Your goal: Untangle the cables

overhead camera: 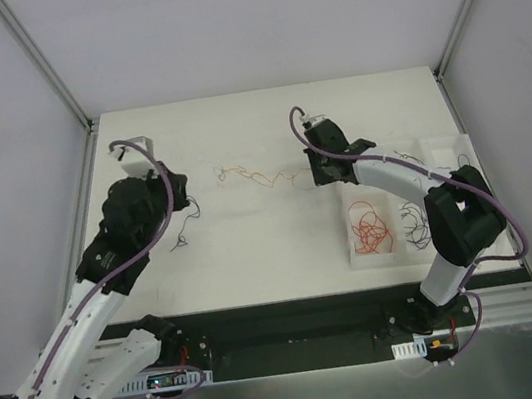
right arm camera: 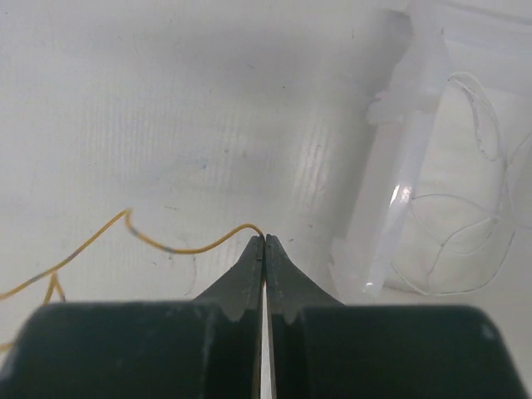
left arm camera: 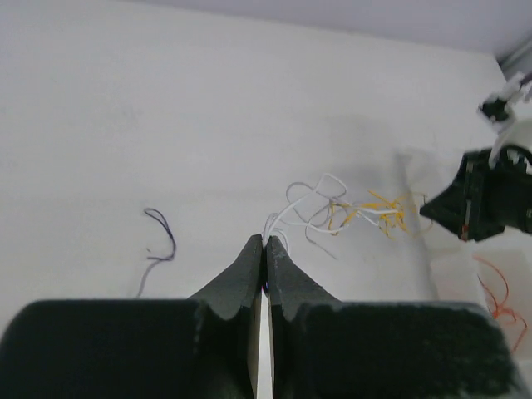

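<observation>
The cables lie as a thin orange and pale tangle stretched across the middle of the table, between my two grippers. My left gripper is at the tangle's left end. In the left wrist view it is shut on a white strand, and the white and yellow tangle trails off ahead to the right. My right gripper is at the tangle's right end. Its tips are shut on the end of a yellow-orange cable that runs off to the left over the table.
A loose dark strand lies near the left gripper, also the dark strand. A white divided tray at the right holds orange cables, dark cables and pale cables. The tray wall stands just right of the right gripper.
</observation>
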Controlling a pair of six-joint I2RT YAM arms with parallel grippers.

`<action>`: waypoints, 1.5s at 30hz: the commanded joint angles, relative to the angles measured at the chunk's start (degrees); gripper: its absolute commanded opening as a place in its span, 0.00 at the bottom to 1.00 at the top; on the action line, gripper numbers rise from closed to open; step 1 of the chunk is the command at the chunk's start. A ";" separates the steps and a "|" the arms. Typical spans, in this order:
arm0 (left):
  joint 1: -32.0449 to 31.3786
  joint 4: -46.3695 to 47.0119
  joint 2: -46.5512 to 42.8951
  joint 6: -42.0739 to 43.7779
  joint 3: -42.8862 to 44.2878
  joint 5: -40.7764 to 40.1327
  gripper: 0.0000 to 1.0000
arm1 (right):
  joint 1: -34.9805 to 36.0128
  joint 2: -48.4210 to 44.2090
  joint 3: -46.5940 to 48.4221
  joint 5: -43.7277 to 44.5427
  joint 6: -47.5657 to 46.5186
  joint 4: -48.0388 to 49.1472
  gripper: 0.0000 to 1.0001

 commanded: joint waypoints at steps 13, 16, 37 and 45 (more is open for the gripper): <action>0.08 -0.64 -11.54 26.00 12.42 -34.24 0.00 | -2.61 -1.38 1.56 5.12 -4.51 -2.28 0.00; 0.08 -1.07 -11.90 24.26 11.64 -27.66 0.00 | -2.43 -3.40 0.86 1.59 -5.21 0.08 0.00; 0.08 -3.80 6.45 7.55 8.82 13.83 0.00 | -2.08 -25.27 2.61 -2.81 -3.89 -7.90 0.00; 0.08 -3.98 16.04 7.81 8.55 26.15 0.00 | -4.45 -39.61 -0.98 1.58 -5.39 -15.89 0.00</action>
